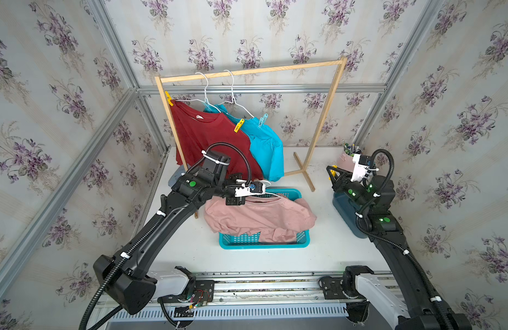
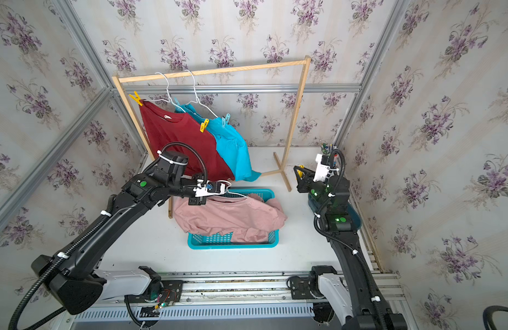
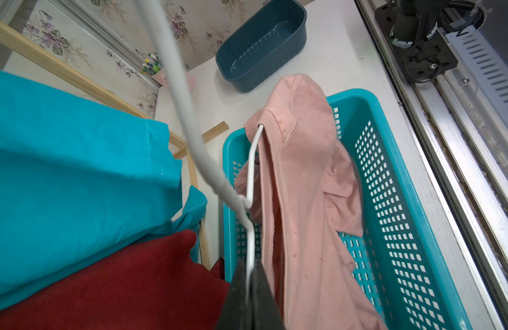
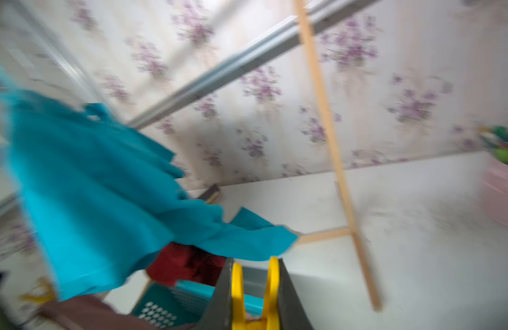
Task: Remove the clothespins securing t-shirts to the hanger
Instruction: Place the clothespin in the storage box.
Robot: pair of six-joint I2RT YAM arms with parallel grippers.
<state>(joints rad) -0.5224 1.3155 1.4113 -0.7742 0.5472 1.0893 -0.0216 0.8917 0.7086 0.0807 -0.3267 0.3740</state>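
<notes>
On the wooden rack hang a dark red t-shirt and a turquoise t-shirt, each on a white hanger. Yellow clothespins grip the red shirt's shoulders, and a light blue clothespin grips the turquoise one. The pink t-shirt lies slumped over the turquoise basket. My left gripper is shut on that shirt's white hanger. At the right, my right gripper is shut on a yellow clothespin, held above the table.
A dark blue bin sits under the right arm. A pink cup of pens stands in the back right corner. The rack's foot crosses the table behind the basket. Aluminium rails run along the front edge.
</notes>
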